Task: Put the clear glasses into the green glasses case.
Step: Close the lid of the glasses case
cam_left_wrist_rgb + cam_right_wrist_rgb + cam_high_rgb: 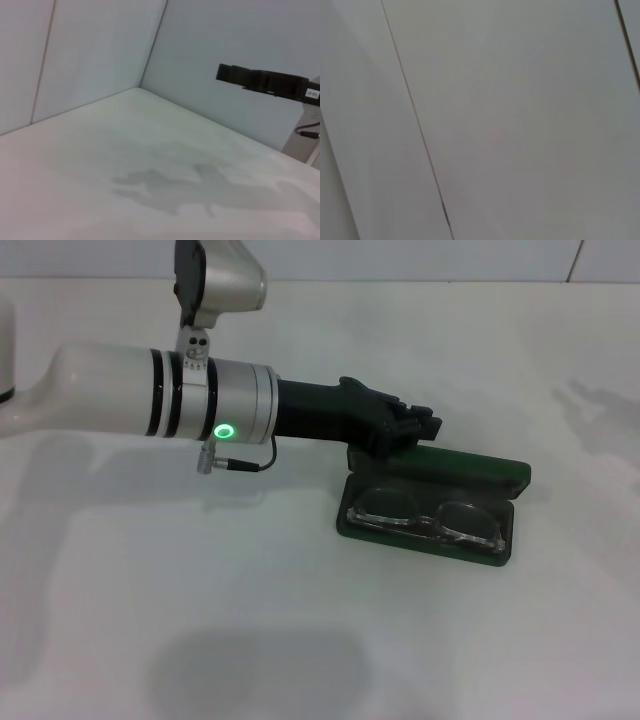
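Right now my left arm [150, 390] reaches almost level across the white table [250, 640] from my left side, its forearm ring showing a green light. My left gripper [410, 425] sits at the rear edge of the green glasses case [430, 505], over the raised lid at its rear-left corner. From the head view the dark fingers bunch together against the lid, and I cannot tell whether they are spread or pressed together.

The case lies open on the table, and the clear glasses [428, 518] rest inside its tray, lenses side by side along its length. My own wrist hides part of the lid behind it.

My right gripper is in sight only from my left wrist camera; its wrist camera shows only pale wall panels [520, 100].
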